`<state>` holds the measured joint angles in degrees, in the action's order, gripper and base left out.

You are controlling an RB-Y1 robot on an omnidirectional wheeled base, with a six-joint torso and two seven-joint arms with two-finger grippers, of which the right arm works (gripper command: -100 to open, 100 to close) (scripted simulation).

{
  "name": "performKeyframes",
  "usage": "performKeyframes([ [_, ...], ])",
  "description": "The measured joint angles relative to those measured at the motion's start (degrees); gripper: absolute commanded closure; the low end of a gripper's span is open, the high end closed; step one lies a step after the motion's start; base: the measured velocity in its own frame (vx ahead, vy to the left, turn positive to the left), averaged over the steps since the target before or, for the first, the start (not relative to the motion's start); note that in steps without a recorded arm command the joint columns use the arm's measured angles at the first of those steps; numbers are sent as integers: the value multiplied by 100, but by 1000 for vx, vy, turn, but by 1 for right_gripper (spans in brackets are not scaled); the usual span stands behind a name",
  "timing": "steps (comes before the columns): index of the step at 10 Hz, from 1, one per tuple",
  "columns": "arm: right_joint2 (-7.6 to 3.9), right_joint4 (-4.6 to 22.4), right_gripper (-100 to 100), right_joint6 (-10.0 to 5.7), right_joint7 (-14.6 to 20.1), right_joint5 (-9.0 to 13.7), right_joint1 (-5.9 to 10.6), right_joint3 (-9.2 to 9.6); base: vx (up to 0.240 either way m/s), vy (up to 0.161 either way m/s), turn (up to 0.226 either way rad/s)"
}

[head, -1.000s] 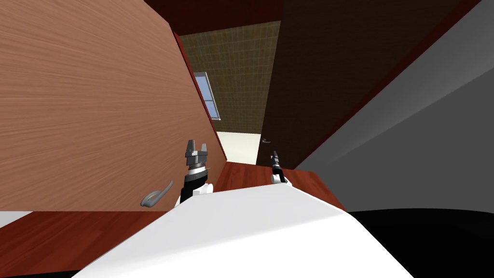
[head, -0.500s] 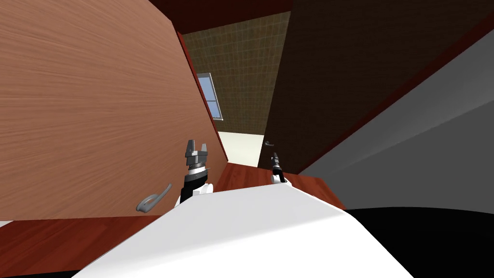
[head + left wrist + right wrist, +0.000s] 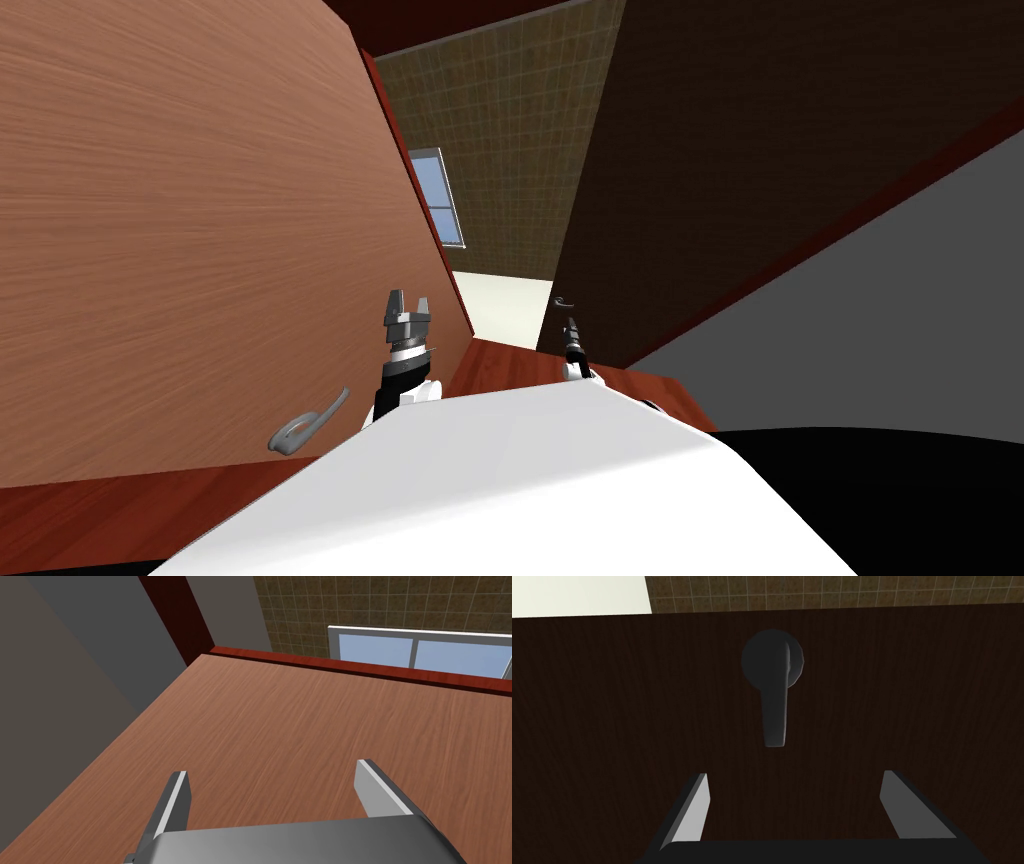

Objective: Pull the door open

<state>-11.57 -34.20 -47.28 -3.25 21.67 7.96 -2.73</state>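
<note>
- Right wrist view: the right gripper (image 3: 795,775) is shown with its jaws spread wide, and nothing is held between them.
- The left gripper (image 3: 272,768) is likewise seen with jaws spread and empty. Both of its fingers are laid out over the face of a light brown wooden door (image 3: 300,716) (whether that face is touched cannot be told).
- A grey lever handle (image 3: 308,424) is fixed to that light brown door. It is found to the outer side of the left jaws and nearer the robot than they are, apart from them.
- Just ahead of the right jaws, in line with the gap between them, a dark lever handle (image 3: 775,706) is seen. Its lever runs from a round rose back toward the gripper, and its tip stands clear of both fingertips.
- This handle is carried by the dark door (image 3: 612,726), whose near-black face lies straight ahead of the right jaws.
- Past the left jaws, the light door's red edge (image 3: 375,668) is met, and beyond it a window (image 3: 425,651).
- Between the two doors, ahead of both pairs of jaws, a gap is left. Through it a pale floor (image 3: 505,300) is seen, and farthest off a tiled wall (image 3: 500,130).
</note>
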Motion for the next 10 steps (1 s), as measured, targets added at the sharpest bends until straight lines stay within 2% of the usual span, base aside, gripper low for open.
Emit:
performKeyframes([
  [1, -4, 132, -100, -35, -9, 25, 51, 1, 35, -14, 13],
  [2, -4, 146, -100, -42, -13, 28, 56, 2, 146, 12, 133],
  [4, -144, 261, -100, -138, 133, 65, -8, -20, 199, 4, 110],
  [7, -378, 152, -100, -157, 338, 139, -251, -74, 200, -10, 118],
  [9, -598, 516, -100, -351, 592, 181, -212, -87, 193, -30, 97],
  [10, -632, 547, -100, -405, 654, 192, -244, -94, 54, -4, -13],
])
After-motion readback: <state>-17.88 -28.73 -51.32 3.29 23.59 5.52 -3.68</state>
